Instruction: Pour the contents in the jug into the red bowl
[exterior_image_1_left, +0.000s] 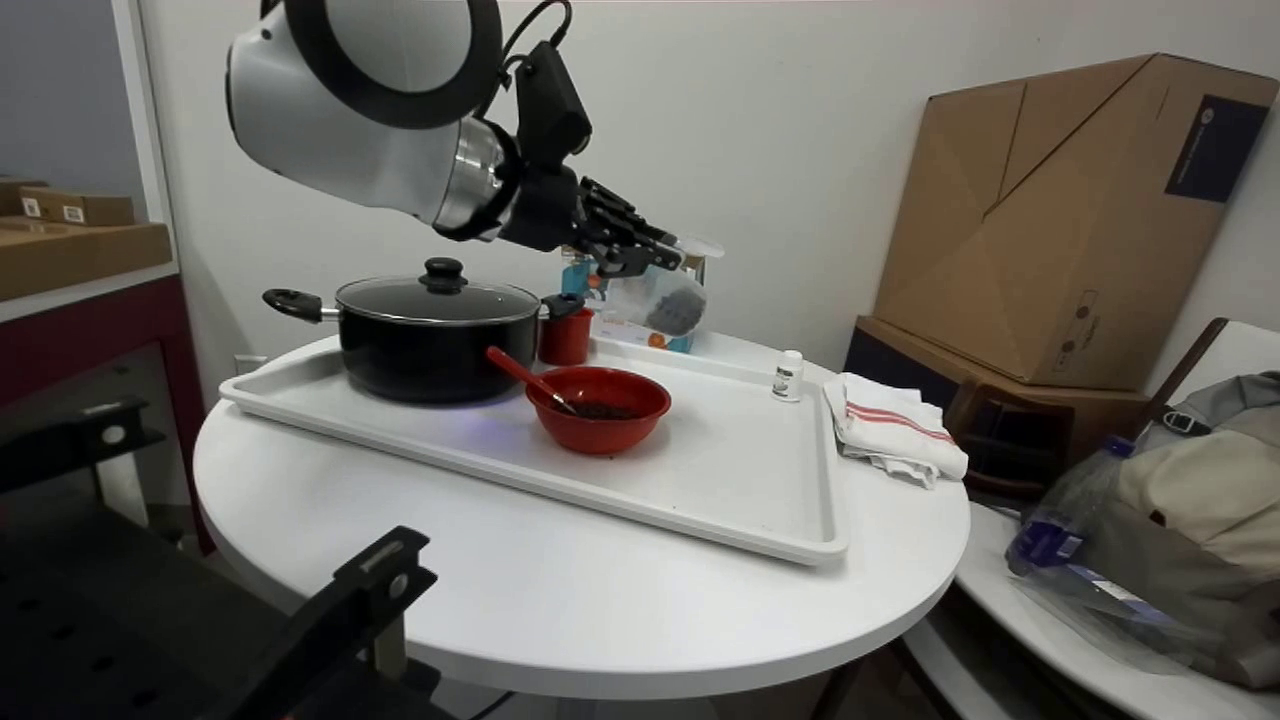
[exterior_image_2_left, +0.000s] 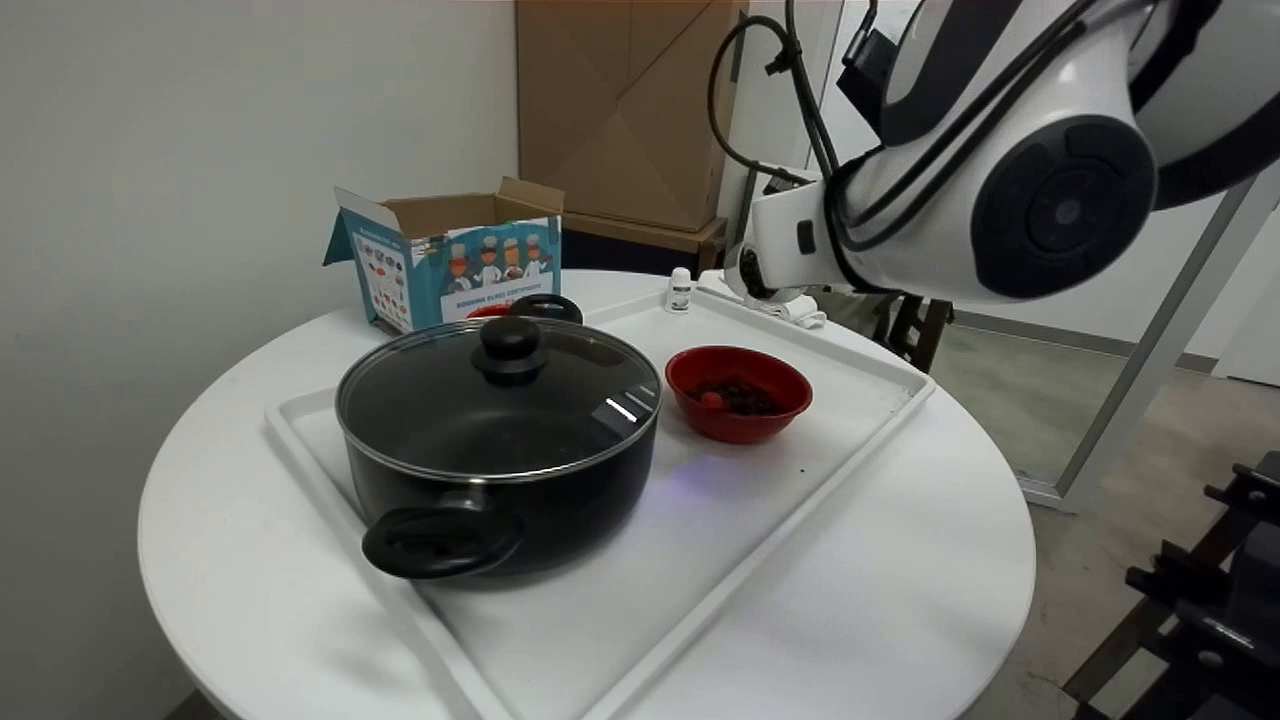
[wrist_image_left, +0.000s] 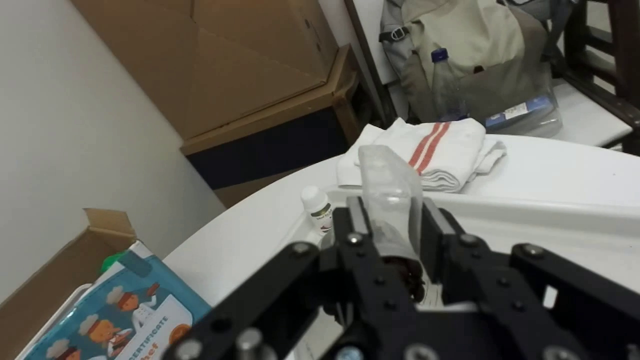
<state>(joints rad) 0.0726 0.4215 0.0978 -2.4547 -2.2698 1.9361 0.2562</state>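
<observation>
The jug (exterior_image_1_left: 632, 296) is clear plastic and is held in the air behind and above the red bowl (exterior_image_1_left: 598, 432) in an exterior view. Dark contents (exterior_image_1_left: 678, 312) show inside the jug, at its right end. The jug's exact tilt is hard to tell. My gripper (exterior_image_1_left: 668, 252) is shut on a clear part of the jug, which stands between the fingers in the wrist view (wrist_image_left: 392, 200). Dark matter (wrist_image_left: 407, 275) shows below it there. The red bowl (exterior_image_2_left: 735, 425) sits on the tray with dark bits and a red-handled spoon (exterior_image_1_left: 525, 376) in it. The arm hides the jug in an exterior view.
A black lidded pot (exterior_image_1_left: 440, 350) stands on the white tray (exterior_image_1_left: 740, 500) beside the bowl. A red cup (exterior_image_1_left: 567, 338) is behind the pot. A small white bottle (exterior_image_1_left: 788, 376), a folded towel (exterior_image_1_left: 890, 420) and an open blue box (exterior_image_2_left: 470, 255) stand around.
</observation>
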